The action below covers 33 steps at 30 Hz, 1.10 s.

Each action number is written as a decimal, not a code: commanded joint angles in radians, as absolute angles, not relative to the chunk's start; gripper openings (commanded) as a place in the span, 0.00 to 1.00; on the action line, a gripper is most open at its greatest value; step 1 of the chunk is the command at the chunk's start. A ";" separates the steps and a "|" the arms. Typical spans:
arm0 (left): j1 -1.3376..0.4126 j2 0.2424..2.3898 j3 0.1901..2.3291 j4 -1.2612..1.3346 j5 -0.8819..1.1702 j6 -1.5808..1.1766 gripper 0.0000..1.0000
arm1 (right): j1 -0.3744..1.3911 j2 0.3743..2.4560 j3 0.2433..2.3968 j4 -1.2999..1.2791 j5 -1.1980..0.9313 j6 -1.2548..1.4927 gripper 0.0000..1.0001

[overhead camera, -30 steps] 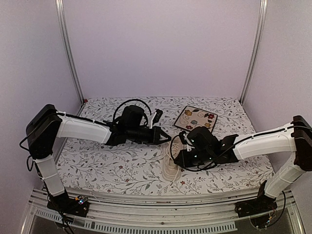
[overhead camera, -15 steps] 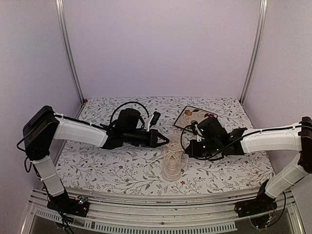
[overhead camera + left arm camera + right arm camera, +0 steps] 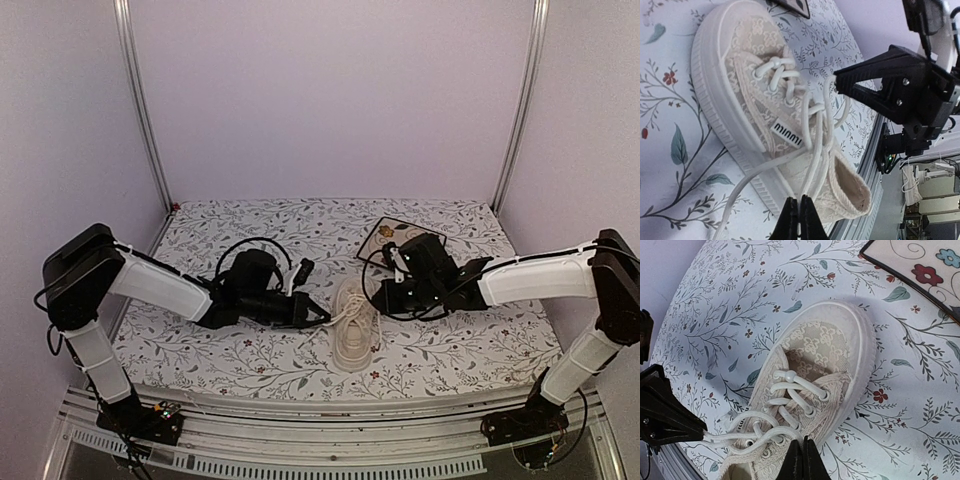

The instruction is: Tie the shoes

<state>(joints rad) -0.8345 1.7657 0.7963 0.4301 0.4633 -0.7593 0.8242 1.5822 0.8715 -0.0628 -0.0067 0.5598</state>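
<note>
Left wrist view: my left gripper (image 3: 797, 215) is pressed together on a strand of the laces (image 3: 815, 145), and my right gripper (image 3: 801, 456) looks pinched on another. Between them the sneaker (image 3: 355, 322) lies on the table (image 3: 250, 352), toe toward the floral tile (image 3: 384, 234). A bow shows, so I judge the tying is nearly done.

Back wall (image 3: 330, 100) and both side walls, L (image 3: 50, 120) & R (image 3: 600, 100), were plain pale lilac, evenly lit w/ no hard shadows. Two aluminium uprights, L (image 3: 140, 110) & R (image 3: 522, 110), ran up the back corners. Tabletop (image 3: 230, 225) was covered edge to edge in white cloth w/ leaf-and-flower print. A slotted metal rail (image 3: 330, 455) ran along the near edge. Past that edge, the left wrist view showed only blurred gear.
</note>
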 commanded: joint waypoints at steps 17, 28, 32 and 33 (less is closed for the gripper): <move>-0.780 1.767 1.074 0.082 0.363 -0.536 0.60 | 0.825 1.607 0.883 0.017 -0.066 0.531 0.02; -0.783 1.920 1.152 0.092 0.543 -0.536 0.35 | 0.824 1.618 0.889 0.019 -0.073 0.532 0.02; -0.783 1.936 1.151 0.109 0.557 -0.539 0.31 | 0.824 1.627 0.894 0.025 -0.080 0.532 0.02; -0.783 1.940 1.152 0.114 0.559 -0.540 0.30 | 0.824 1.628 0.895 0.025 -0.082 0.532 0.02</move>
